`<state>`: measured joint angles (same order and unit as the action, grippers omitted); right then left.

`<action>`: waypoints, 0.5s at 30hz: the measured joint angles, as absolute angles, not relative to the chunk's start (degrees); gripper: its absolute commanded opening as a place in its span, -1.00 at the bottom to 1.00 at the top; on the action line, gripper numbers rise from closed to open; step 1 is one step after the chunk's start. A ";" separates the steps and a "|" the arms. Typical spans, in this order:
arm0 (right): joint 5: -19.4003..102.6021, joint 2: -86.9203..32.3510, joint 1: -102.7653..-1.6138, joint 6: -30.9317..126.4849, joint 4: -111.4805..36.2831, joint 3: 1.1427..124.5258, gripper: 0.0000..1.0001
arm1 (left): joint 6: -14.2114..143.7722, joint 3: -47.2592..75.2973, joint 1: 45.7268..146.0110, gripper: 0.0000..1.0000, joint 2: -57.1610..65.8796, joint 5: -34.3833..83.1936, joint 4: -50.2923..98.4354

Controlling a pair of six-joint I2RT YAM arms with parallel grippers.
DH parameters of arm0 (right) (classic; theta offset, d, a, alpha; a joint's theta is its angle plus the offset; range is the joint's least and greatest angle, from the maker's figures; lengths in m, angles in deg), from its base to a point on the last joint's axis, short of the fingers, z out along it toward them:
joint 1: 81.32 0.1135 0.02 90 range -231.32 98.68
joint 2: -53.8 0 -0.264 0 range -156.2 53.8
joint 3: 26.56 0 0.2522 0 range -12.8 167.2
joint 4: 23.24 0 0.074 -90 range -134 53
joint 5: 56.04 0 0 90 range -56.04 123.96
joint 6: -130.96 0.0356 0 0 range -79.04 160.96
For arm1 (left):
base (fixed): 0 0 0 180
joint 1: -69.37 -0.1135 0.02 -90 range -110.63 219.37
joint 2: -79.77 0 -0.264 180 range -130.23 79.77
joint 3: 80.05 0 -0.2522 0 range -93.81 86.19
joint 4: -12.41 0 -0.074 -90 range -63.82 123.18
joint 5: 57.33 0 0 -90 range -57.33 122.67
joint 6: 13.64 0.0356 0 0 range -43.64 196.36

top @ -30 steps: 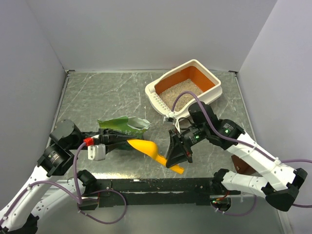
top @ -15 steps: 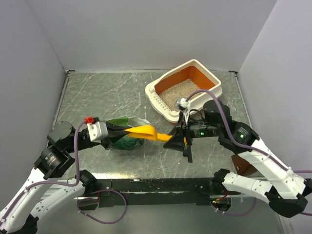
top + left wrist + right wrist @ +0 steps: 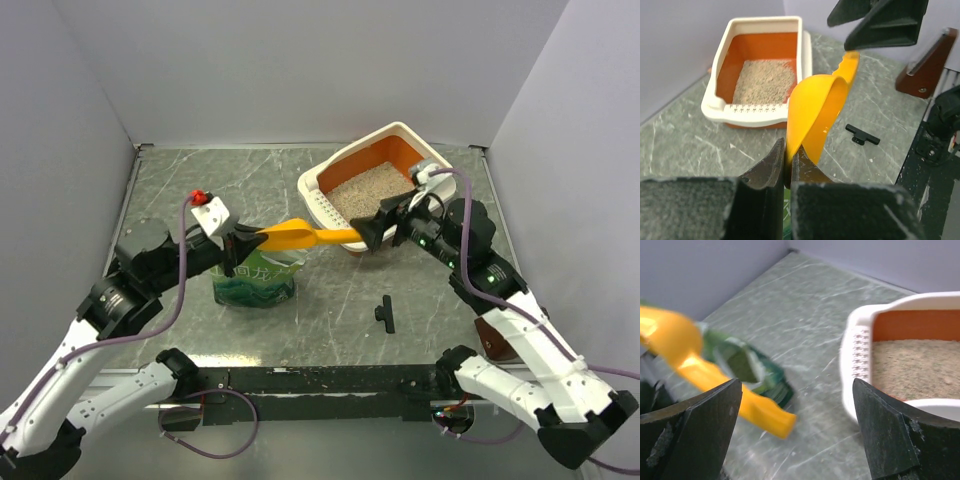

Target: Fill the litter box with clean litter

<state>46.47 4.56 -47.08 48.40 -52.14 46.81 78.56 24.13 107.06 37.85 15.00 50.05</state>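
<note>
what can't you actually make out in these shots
- green bag: its mouth is covered by the scoop and the left gripper in the top view. It is motion-blurred in the right wrist view and only a sliver in the left wrist view.
- brown block: mostly under the right arm in the top view, so what it is stays unclear.
- small black piece: too small to identify in any view.

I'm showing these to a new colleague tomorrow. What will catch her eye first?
The bright yellow-orange scoop, held in the air mid-table above a green bag: the left gripper pinches its bowl, and its handle points at the open right gripper. Next, the litter box at the far right, orange inside, with beige litter in it.
</note>
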 measured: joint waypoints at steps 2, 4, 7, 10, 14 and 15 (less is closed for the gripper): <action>47.87 3.82 -51.38 50.00 -48.18 44.85 0.97 | 77.55 24.21 107.02 -0.99 36.94 16.55 49.81; 51.13 2.55 -55.60 52.19 -43.77 43.34 0.97 | 76.61 24.67 106.36 -0.99 36.13 17.51 49.29; 58.23 0.24 -61.18 56.19 -36.69 41.77 0.97 | 75.13 25.02 103.08 -0.99 35.21 16.31 48.98; 68.11 -1.99 -66.38 61.80 -26.76 38.95 0.95 | 72.66 25.09 95.89 -0.99 33.66 11.21 47.02; 81.14 -6.71 -73.92 73.06 -9.87 34.20 0.89 | 68.04 26.49 88.31 -0.99 31.04 3.61 42.51; 83.52 -8.35 -75.08 75.90 -5.87 33.42 0.89 | 66.71 27.08 86.91 -0.99 30.31 1.40 41.31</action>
